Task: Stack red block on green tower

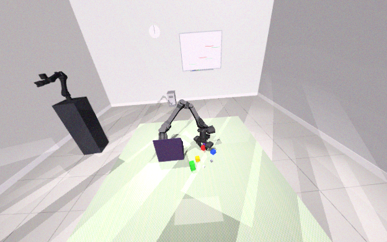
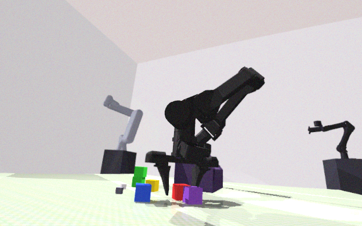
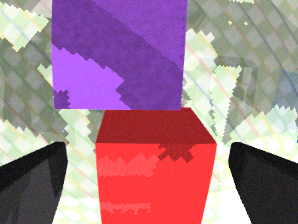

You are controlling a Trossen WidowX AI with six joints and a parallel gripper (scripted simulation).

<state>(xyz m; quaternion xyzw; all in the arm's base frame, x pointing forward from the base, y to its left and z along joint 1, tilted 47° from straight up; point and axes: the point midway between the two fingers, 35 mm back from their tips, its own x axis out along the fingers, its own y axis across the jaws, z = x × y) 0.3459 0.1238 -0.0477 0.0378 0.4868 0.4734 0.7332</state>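
Where the exterior view begins nearest the lens, a small purple cube (image 2: 192, 194) lies on the pale green mat (image 2: 58, 208), touching the red block (image 2: 179, 191) just behind it. A blue cube (image 2: 143, 192) sits to their left, with two tiny grey cubes (image 2: 119, 190) further left.

Item, red block: a plain red cube resting flat on the mat, in the gap between the two dark fingers. In the wrist view the red block (image 3: 154, 169) fills the middle, with the purple cube (image 3: 120, 44) butted against its far edge.

Item, black parallel-jaw gripper (image 2: 182, 185): lowered over the red block, fingertips down at mat level on either side. Its jaws are partly drawn in but parted; in the wrist view a strip of mat shows between each finger (image 3: 29, 192) and the block's sides, so it has hold of nothing.

Item, yellow cube (image 2: 152, 185): behind the blue cube, just beside the green tower.

Item, green tower (image 2: 139, 176): two green cubes stacked, upright, left of the gripper and apart from it.

Item, large dark purple box (image 2: 210, 178): behind the gripper, next to the arm's base.

Item, background: a grey arm on a black plinth (image 2: 118, 161) and a black arm on a dark pedestal (image 2: 342, 174), well apart from the mat's contents.
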